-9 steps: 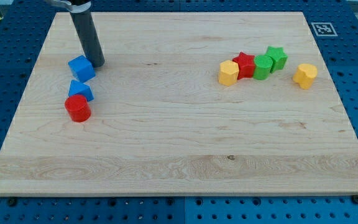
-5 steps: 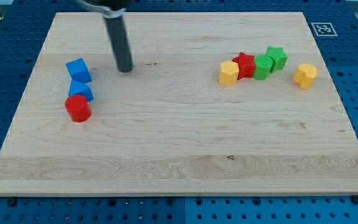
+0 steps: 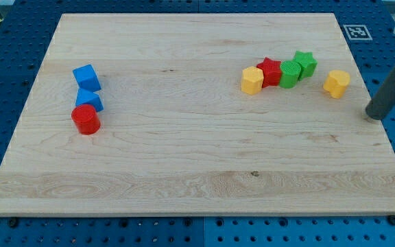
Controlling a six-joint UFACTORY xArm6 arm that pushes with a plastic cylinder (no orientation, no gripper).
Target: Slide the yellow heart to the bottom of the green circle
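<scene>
The yellow heart (image 3: 336, 82) lies near the board's right side, apart from the other blocks. The green circle (image 3: 290, 73) sits to its left in a tight row, between a red star (image 3: 270, 71) and a green star (image 3: 305, 63). My tip (image 3: 373, 115) is at the board's right edge, to the lower right of the yellow heart and not touching it. The rod slants up toward the view's right edge.
A yellow hexagon (image 3: 252, 79) ends the row on the left. At the board's left, a blue cube (image 3: 87, 77), another blue block (image 3: 88, 100) and a red cylinder (image 3: 86, 119) stand in a column. A tag marker (image 3: 357, 31) sits at the top right corner.
My tip has swept from beside the blue cube at the left across the board to its right edge. Only the blue cube has moved, slightly.
</scene>
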